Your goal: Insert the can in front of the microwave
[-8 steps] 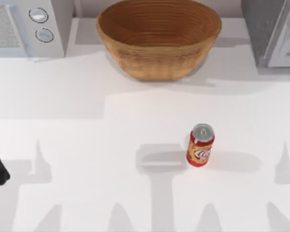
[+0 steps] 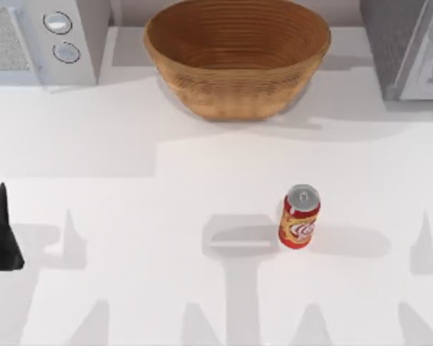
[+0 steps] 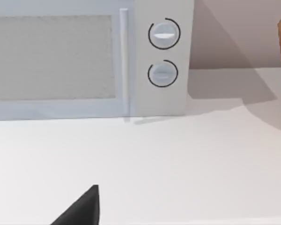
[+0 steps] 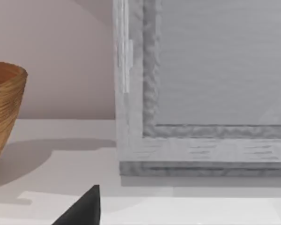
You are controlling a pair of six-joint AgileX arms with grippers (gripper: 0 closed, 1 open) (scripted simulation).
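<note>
The can (image 2: pixel 299 216), red with a yellow and white logo and a silver top, stands upright on the white table right of centre. The microwave (image 2: pixel 40 40), light grey-white with two round dials, sits at the back left corner, and the left wrist view looks straight at its mesh window and dials (image 3: pixel 163 52). My left gripper (image 2: pixel 1 234) shows as a black tip at the table's left edge, far from the can and holding nothing I can see. A black tip of my right gripper (image 4: pixel 82 210) shows in the right wrist view, near the darker box.
A large wicker bowl (image 2: pixel 237 54) stands at the back centre. A darker grey speckled box (image 2: pixel 408 47) occupies the back right corner and looms close in the right wrist view (image 4: pixel 201 93). Bare white tabletop stretches between the can and the microwave.
My left gripper has come a little further into the top view from the left edge, rising slightly. The can has not moved.
</note>
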